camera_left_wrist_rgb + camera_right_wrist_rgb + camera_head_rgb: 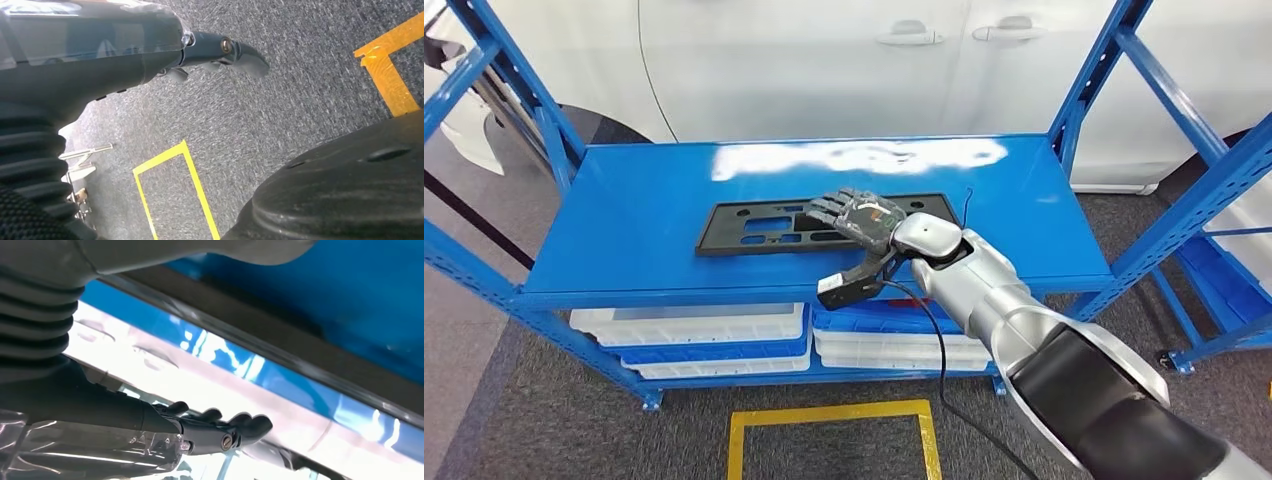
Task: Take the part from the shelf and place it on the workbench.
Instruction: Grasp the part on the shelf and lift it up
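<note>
A flat black rectangular part (754,225) with cut-outs lies on the blue shelf board (644,200). My right hand (856,215) reaches over the part's right half, fingers stretched out flat just above or on it; I cannot tell if they touch. It holds nothing. The right wrist view looks along these outstretched fingers (215,427), with the dark edge of the part (235,327) running past on the blue board. My left hand (220,50) hangs over grey carpet with its fingers straight and nothing in them.
White and blue trays (714,335) are stacked on the level below the shelf board. A white car (824,60) stands close behind the rack. A second blue rack (1224,250) stands to the right. Yellow tape (834,430) marks a square on the carpet.
</note>
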Motion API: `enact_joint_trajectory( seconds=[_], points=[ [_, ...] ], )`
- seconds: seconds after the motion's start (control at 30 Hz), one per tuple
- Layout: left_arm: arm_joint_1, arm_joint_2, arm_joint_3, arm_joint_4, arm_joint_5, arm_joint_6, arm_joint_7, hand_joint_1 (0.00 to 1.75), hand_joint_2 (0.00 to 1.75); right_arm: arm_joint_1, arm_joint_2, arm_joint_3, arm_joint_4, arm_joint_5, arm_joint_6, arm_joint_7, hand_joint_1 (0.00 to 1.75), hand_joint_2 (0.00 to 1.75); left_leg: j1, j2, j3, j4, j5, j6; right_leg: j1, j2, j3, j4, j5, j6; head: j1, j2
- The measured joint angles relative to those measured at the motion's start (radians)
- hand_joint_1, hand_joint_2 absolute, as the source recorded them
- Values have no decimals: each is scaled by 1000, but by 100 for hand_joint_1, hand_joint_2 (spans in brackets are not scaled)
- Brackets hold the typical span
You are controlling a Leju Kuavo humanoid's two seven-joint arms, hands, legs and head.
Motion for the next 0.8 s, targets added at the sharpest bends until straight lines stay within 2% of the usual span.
enact_joint_trajectory(
  seconds=[0.07, 0.1, 0.13, 0.2, 0.23, 0.27, 0.3, 0.37, 0.43, 0.47, 0.53, 0.57, 0.6, 0.67, 0.7, 0.73, 0.77, 0.8],
  points=[
    [0, 2, 0, 0, 1, 0, 0, 0, 0, 6, 1, 7, 4, 5, 0, 17, 0, 175, 0, 1, -3, 18, -8, -9, -3, 0, 10, -2, 4, -13, 0, 0],
    [0, 2, 0, 0, 1, 0, 0, 0, 0, 7, 2, 9, 5, 8, 0, 24, 0, 175, 0, 1, -14, 42, -24, -13, -5, -1, 14, -3, 3, -19, 0, 0],
    [0, 3, 0, 0, 2, 0, 0, 0, 0, 8, 3, 12, 6, 11, 0, 30, 0, 175, 0, 2, -37, 88, -49, -16, -5, 0, 18, -4, 3, -23, 0, 0],
    [-3, 3, 0, 0, 3, 0, -2, 0, 0, 13, 4, 20, 10, 24, 2, 52, 0, 175, 0, 2, -104, 218, -107, -22, -1, 2, 20, -4, 1, -29, 0, 0],
    [-5, 3, 0, 0, 3, 0, -4, 0, 0, 17, 5, 27, 13, 33, 4, 66, 0, 175, 0, 2, -133, 269, -124, -23, 3, 3, 21, -3, 0, -30, 0, 0],
    [-6, 4, 0, 0, 4, 0, -6, 0, 0, 22, 5, 35, 16, 42, 5, 81, 0, 175, -1, 2, -148, 288, -124, -23, 6, 4, 22, -2, -2, -32, 0, 0],
    [-6, 4, 0, 0, 4, 0, -6, 0, 0, 26, 5, 42, 19, 49, 5, 94, 0, 175, -2, 2, -143, 269, -105, -20, 8, 4, 23, -2, -3, -33, 0, 0],
    [-5, 4, 0, 0, 3, -1, -6, 0, 0, 30, 5, 53, 22, 55, 3, 112, 0, 175, -6, 4, -89, 136, -32, -7, 13, 7, 26, 1, -5, -34, 0, 0],
    [-3, 4, 0, 0, 3, -1, -4, 0, 0, 31, 4, 61, 25, 58, 1, 123, 0, 175, -13, 5, -43, 23, 6, 6, 17, 10, 25, 2, -7, -31, 0, 0],
    [-2, 4, 0, 0, 2, -1, -3, 0, 0, 31, 3, 64, 27, 59, -1, 127, 0, 175, -15, 5, -35, 2, 11, 11, 18, 11, 23, 3, -7, -27, 0, 0],
    [-2, 3, 0, 0, 3, -1, -3, 0, 0, 32, 2, 68, 29, 60, -5, 141, 0, 175, -13, 4, -31, -3, 19, 18, 19, 11, 21, 3, -8, -18, 0, 0],
    [-2, 2, 0, 0, 3, -1, -3, 0, 0, 33, 2, 69, 29, 62, -7, 150, 33, 175, -10, 5, -29, -7, 25, 21, 19, 11, 20, 9, -13, -12, 0, 0],
    [-2, 1, 0, 0, 3, -1, -3, 0, 0, 33, 1, 70, 29, 63, -7, 159, 75, 175, -6, 6, -28, -11, 29, 24, 18, 10, 12, 28, -27, -5, 0, 0],
    [-2, 1, 0, 0, 3, -1, -3, 0, 0, 34, 1, 72, 31, 65, -7, 175, 162, 175, -1, 8, -26, -16, 33, 29, 9, 7, -31, 125, -84, 10, 0, 0],
    [-2, 1, 0, 0, 3, -1, -3, 0, 0, 37, 1, 74, 33, 66, -5, 180, 173, 175, -1, 8, -27, -16, 32, 30, 2, 6, -63, 192, -117, 17, 0, 0],
    [-2, 1, 0, 0, 2, -2, -3, 0, 0, 40, 1, 75, 35, 65, -3, 183, 175, 175, 0, 8, -27, -15, 32, 29, -4, 5, -90, 251, -139, 23, 0, 0],
    [-2, 1, 0, 0, 2, -2, -3, 0, 0, 43, 1, 76, 36, 64, -2, 184, 175, 175, 1, 8, -27, -14, 32, 29, -10, 3, -105, 282, -144, 28, 0, 0],
    [-2, 1, 0, 0, 2, -2, -3, 0, 0, 45, 1, 77, 38, 62, 0, 184, 175, 175, 3, 8, -27, -13, 31, 27, -16, 1, -100, 275, -130, 33, 0, 0]
  ],
)
